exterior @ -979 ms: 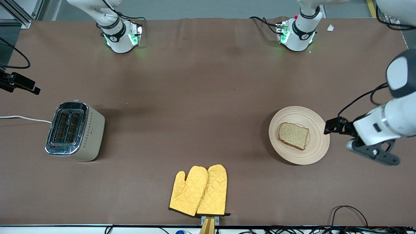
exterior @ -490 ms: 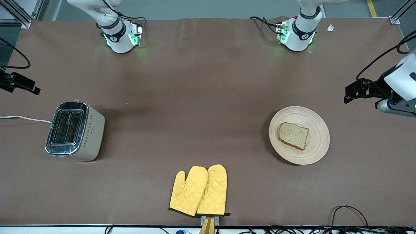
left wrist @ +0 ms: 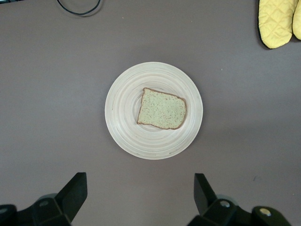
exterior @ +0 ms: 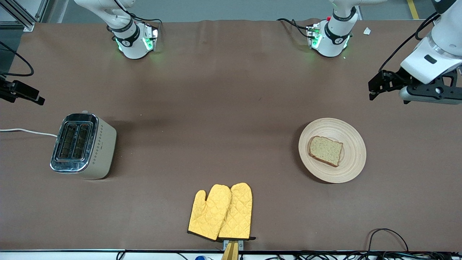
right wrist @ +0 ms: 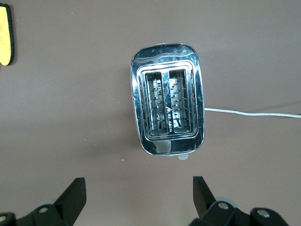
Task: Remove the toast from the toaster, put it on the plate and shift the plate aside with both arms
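Both slots of the toaster (right wrist: 167,104) are empty; the toast (exterior: 325,150) lies flat on the plate (exterior: 352,168) toward the left arm's end of the tabletop. Left end effector (left wrist: 136,195) hangs over bare tabletop near the plate, fingers apart, holding nothing. Right end effector (right wrist: 136,195) hangs above the toaster, fingers apart, well apart from the plate, so the left arm is nearer for any further move

Toaster (exterior: 83,145) glossy chrome top; plate (exterior: 352,164) pale ringed wood; mitts (exterior: 221,212) quilted cloth; tablecloth (exterior: 223,108) matt.

The brown table (exterior: 223,108) carries the toaster (exterior: 83,145), yellow oven mitts (exterior: 221,211) and the plate (exterior: 352,164)
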You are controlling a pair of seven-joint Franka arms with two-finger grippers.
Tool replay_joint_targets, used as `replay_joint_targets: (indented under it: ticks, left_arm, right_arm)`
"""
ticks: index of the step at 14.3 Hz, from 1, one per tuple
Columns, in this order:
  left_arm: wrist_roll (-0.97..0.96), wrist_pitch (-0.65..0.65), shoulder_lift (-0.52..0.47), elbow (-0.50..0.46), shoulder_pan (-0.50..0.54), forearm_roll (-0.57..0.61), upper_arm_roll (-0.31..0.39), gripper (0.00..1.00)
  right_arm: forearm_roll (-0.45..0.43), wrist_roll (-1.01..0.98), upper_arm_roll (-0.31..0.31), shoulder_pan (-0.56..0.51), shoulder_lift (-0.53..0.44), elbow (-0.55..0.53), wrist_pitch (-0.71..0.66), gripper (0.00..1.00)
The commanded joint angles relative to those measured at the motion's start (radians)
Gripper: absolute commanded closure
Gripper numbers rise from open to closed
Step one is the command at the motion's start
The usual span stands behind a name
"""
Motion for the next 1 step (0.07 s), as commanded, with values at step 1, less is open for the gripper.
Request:
replay_joint_targets:
  ticks: [1]
  left_arm:
    - [-0.002,0.002,0.006,0.026,0.007,0.023,0.008,0.00]
  right_arm:
    - [0.014,0.013,-0.003,0.004,-0.012,-0.011,0.005,0.00]
